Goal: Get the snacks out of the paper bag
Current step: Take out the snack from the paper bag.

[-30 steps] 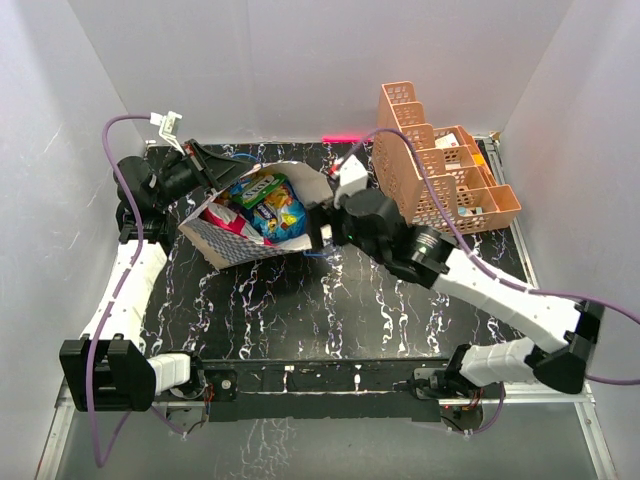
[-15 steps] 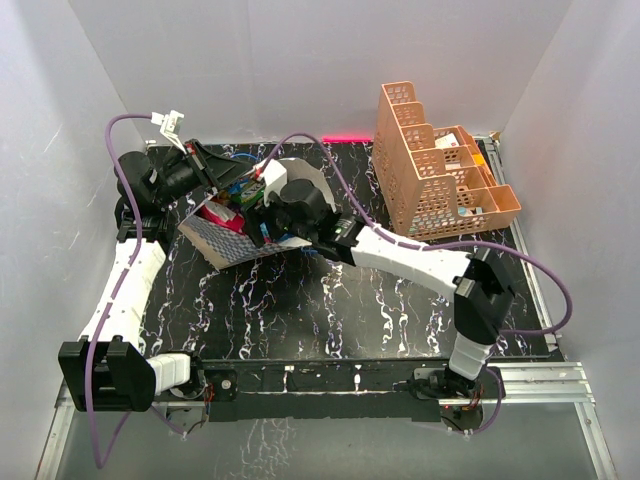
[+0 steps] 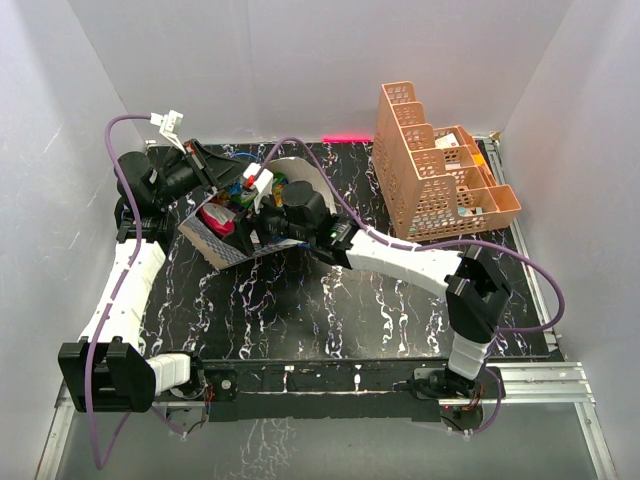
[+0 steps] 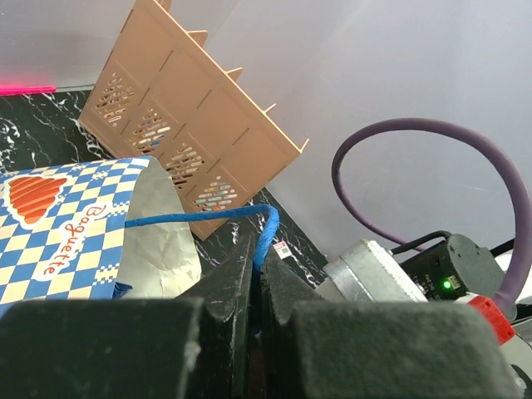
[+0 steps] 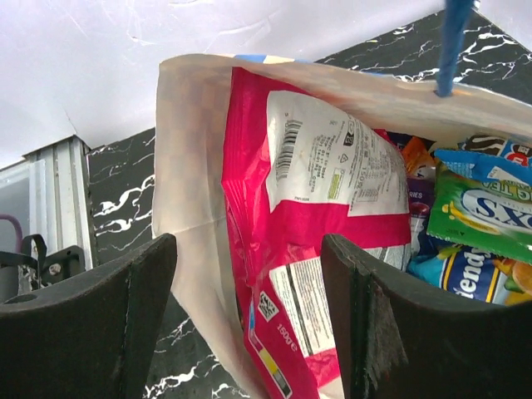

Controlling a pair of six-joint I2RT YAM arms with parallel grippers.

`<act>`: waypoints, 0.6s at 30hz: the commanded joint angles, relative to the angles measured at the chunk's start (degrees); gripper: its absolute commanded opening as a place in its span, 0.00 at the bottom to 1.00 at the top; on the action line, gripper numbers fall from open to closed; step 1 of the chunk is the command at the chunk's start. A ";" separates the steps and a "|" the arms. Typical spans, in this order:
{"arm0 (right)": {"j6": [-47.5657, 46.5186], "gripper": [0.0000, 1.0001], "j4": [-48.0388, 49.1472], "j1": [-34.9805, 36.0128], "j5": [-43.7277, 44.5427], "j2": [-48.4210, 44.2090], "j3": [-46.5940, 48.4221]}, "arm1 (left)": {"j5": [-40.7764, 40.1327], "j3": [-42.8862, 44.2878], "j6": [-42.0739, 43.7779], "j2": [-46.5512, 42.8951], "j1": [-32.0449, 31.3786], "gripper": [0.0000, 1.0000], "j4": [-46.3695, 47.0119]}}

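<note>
The right end effector [image 5: 248, 249], beside the bag a second ago, has been brought over the mouth of the tall blue-and-white checkered paper bag [image 3: 218, 244], so a first pick is judged close. Its fingers are spread and released, with the large glossy red foil packet [image 5: 283, 216] framed between them, still inside. The left end effector [image 4: 256, 266] is clenched on the blue cord handle [image 4: 199, 218]. The bag is tilted at the far left of the black marbled worktop [image 3: 330, 320]. Its long axis is judged to run from base at near left to mouth at far right.
</note>
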 commanded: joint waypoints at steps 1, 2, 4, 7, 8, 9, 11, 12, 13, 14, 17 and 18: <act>-0.04 0.72 4.10 0.76 0.29 2.32 3.67 | 0.88 2.31 -1.69 -1.97 -0.47 0.00 2.49; -0.39 0.72 3.85 0.95 0.38 2.64 4.13 | 0.88 2.45 -1.46 -2.06 -0.46 0.00 2.08; -1.22 0.72 3.88 1.38 1.18 3.08 4.54 | 0.83 2.53 -1.25 -2.11 -0.47 0.00 1.68; -3.08 0.72 3.55 2.08 4.30 3.67 5.05 | 0.80 2.51 -1.64 -2.03 -0.46 0.00 1.94; -3.79 0.72 3.19 2.47 6.28 3.93 5.49 | 0.80 2.55 -1.83 -2.02 -0.46 0.00 2.24; -4.84 0.71 2.66 2.90 8.48 4.25 6.02 | 0.80 2.52 -1.96 -1.95 -0.46 0.00 2.44; -6.81 0.68 0.76 3.88 13.53 5.10 7.68 | 0.80 2.72 -1.83 -1.93 -0.46 0.00 2.28; -7.26 0.66 -0.01 4.19 16.04 5.45 8.36 | 0.80 2.73 -1.74 -1.93 -0.50 0.00 2.11; -7.39 0.64 -0.38 4.35 18.44 5.69 8.80 | 0.80 2.77 -1.61 -1.93 -0.46 0.00 1.98; -7.42 0.61 -0.58 4.32 20.20 5.83 9.08 | 0.73 2.77 -1.56 -2.01 -0.47 0.00 1.92; -7.73 0.50 -2.64 4.34 22.47 7.33 11.01 | 0.71 2.69 -1.55 -2.11 -0.50 0.00 1.90; -7.80 0.49 -3.56 4.37 22.60 7.95 11.81 | 0.71 2.69 -1.47 -2.18 -0.46 0.00 1.81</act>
